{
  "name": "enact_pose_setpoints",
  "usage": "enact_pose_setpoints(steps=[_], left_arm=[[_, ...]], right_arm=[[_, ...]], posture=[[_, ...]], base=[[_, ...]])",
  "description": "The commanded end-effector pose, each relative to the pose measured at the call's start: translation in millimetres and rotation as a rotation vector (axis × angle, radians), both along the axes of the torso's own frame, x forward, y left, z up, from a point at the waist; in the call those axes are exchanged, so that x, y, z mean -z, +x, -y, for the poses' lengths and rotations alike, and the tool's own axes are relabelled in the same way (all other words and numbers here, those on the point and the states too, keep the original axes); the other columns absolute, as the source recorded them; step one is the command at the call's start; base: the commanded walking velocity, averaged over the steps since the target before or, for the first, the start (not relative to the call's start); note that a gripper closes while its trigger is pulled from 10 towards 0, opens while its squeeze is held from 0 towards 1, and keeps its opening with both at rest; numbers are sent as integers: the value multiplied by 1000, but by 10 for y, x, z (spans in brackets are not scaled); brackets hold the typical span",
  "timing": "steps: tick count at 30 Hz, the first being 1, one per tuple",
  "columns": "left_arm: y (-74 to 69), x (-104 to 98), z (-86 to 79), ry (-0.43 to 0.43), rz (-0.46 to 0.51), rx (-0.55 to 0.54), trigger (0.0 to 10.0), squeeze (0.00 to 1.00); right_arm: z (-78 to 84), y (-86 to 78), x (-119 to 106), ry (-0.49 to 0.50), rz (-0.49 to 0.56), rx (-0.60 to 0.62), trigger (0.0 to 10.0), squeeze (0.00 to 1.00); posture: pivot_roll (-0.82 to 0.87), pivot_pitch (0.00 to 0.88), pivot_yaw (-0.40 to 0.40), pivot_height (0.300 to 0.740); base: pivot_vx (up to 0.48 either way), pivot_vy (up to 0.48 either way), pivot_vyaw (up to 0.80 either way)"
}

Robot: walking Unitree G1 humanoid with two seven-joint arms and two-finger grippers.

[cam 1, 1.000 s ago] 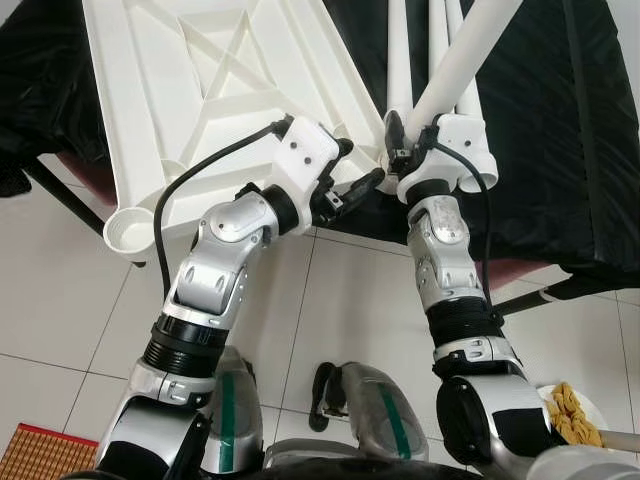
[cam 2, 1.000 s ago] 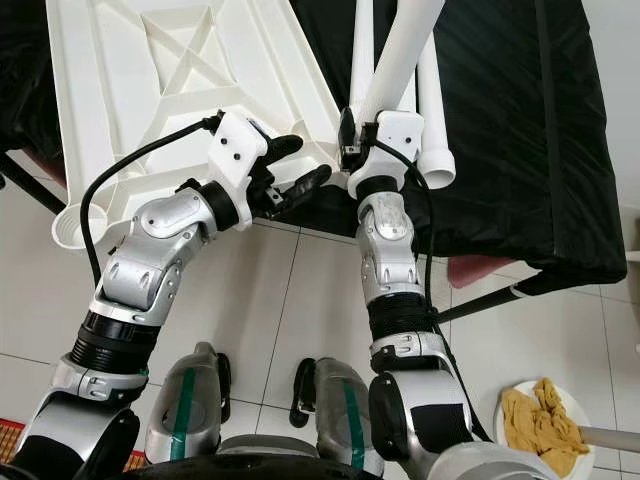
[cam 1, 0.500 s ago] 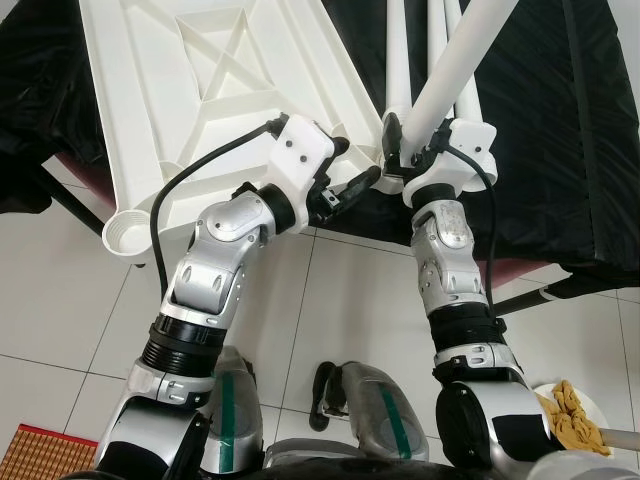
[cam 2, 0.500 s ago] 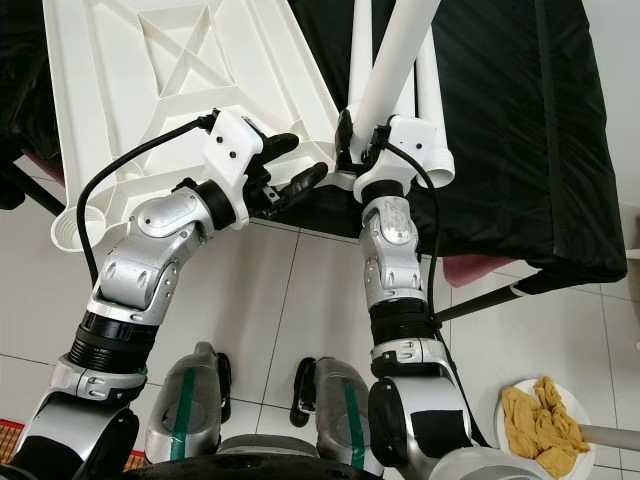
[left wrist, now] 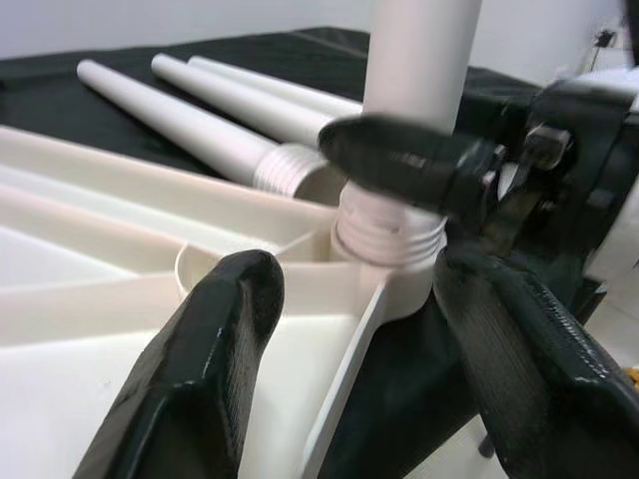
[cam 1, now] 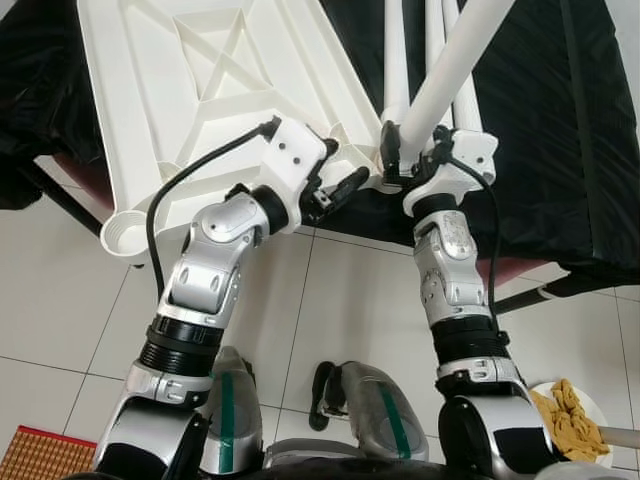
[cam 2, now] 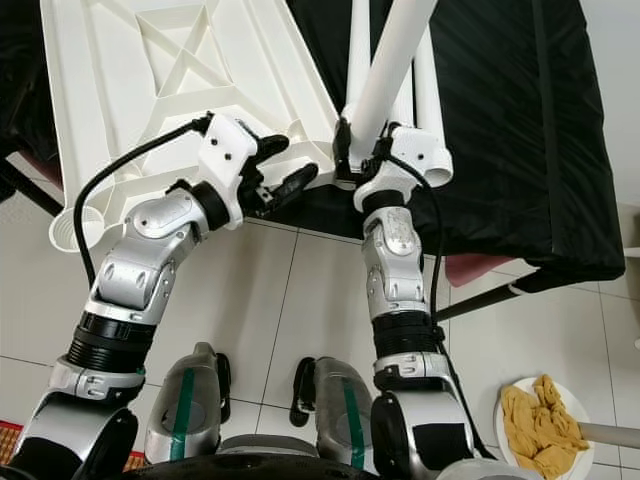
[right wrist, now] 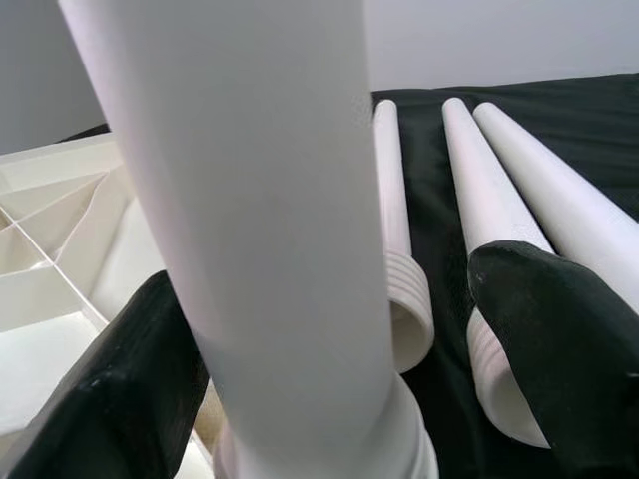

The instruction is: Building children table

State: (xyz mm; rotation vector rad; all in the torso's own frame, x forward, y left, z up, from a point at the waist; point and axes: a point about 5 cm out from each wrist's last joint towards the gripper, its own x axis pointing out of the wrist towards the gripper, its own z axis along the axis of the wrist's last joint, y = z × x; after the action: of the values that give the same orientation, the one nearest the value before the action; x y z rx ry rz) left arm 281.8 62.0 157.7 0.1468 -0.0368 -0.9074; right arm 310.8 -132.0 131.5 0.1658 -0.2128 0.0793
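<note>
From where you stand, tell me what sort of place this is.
Probably a room in a home, used here for assembly. The floor is pale tile, a black cloth drapes the work surface that bears the upturned white tabletop and spare legs, and a dish of yellow cloth sits on the floor.

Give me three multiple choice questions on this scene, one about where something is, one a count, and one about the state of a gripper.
1. Where does the upright white plastic table leg meet the upside-down white plastic tabletop?
A. at its near corner socket
B. at its middle
C. on the floor

2. How many spare white legs lie on the black cloth?
A. one
B. three
C. five

3. How is the left gripper?
A. shut on a leg
B. open beside the socket
C. holding a cloth

Answers: 1 A, the threaded end sits in the corner socket. 2 B, three lie side by side. 3 B, its fingers stand apart, holding nothing; the right gripper is open around the leg.
</note>
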Motion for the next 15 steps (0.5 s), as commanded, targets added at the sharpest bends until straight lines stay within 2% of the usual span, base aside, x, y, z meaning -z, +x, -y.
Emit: enact_pose_setpoints(steps=[1, 3, 4, 5, 6, 8, 12, 15], left_arm=[[76, 39, -103, -4, 17, -209, 10000, 0], [88, 52, -126, -7, 5, -221, 10000, 0], [96, 64, -144, -7, -5, -228, 10000, 294], [96, 64, -144, -7, -5, -228, 10000, 294], [101, 73, -167, -20, -20, -230, 10000, 1000], [103, 78, -181, -29, -29, -230, 10000, 1000], [157, 61, -325, -7, 6, -288, 10000, 1000], [152, 69, -343, 2, 9, -285, 10000, 1000]], right_arm=[[28, -40, 37, -14, -7, 1, 10000, 0], [30, -55, 48, -17, -8, -4, 10000, 0], [31, -66, 57, -24, -10, -6, 10000, 0], [31, -66, 57, -24, -10, -6, 10000, 0], [32, -75, 63, -27, -10, -9, 10000, 0], [33, -80, 66, -29, -10, -10, 10000, 0], [38, -92, 63, -40, -1, -19, 10000, 0], [48, -103, 63, -48, 3, -22, 10000, 0]], posture=[[69, 42, -95, 740], [69, 41, -95, 740], [69, 41, -95, 740], [69, 41, -95, 740], [68, 42, -95, 740], [68, 42, -95, 740], [70, 50, -91, 740], [72, 51, -91, 740]], base=[[0, 0, 0], [0, 0, 0], [0, 0, 0], [0, 0, 0], [0, 0, 0], [0, 0, 0], [0, 0, 0], [0, 0, 0]])
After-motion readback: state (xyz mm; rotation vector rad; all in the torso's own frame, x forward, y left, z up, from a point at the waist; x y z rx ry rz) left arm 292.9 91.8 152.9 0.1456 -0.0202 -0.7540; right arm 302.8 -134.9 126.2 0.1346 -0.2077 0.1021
